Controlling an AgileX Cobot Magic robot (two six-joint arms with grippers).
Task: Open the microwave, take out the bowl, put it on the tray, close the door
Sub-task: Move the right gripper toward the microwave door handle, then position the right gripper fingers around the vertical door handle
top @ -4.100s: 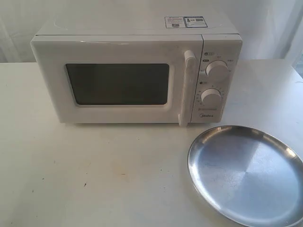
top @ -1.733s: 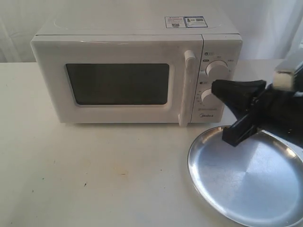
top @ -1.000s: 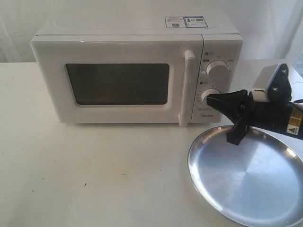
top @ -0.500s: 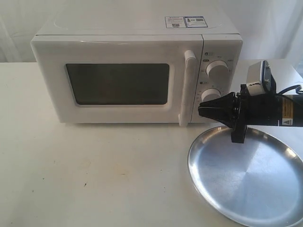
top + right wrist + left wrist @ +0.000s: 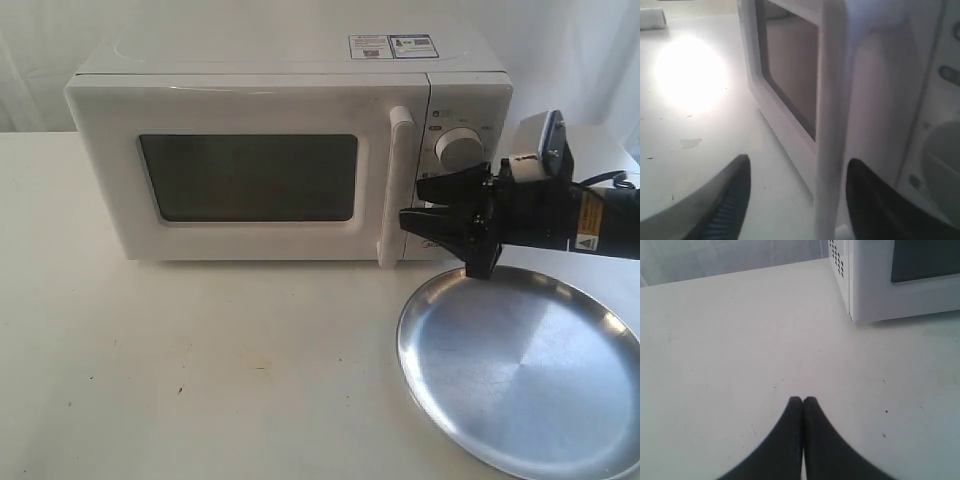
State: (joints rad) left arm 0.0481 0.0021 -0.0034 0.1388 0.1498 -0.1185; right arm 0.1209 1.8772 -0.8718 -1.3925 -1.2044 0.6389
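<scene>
The white microwave [image 5: 285, 70] stands at the back of the table with its door [image 5: 250, 180] shut. My right gripper [image 5: 415, 208] is open and level with the lower part of the vertical bar handle [image 5: 393, 190], just right of it. In the right wrist view the handle [image 5: 832, 125] stands between the two black fingers [image 5: 727, 200]. The shiny steel tray [image 5: 520, 370] lies bare at the front right. The bowl is hidden from view. My left gripper [image 5: 803, 400] is shut over bare table, out of the exterior view, near the microwave's corner [image 5: 860, 295].
The dark window [image 5: 250, 178] shows nothing of the inside. Two round dials, the upper one [image 5: 458, 150] visible, sit right of the handle; my right arm covers the lower one. Pale table [image 5: 200, 360] spreads in front of the microwave.
My right arm came in from the right, over the tray, and moved left and slightly up. Its open fingers now reach the door handle. The microwave and tray have not moved.
</scene>
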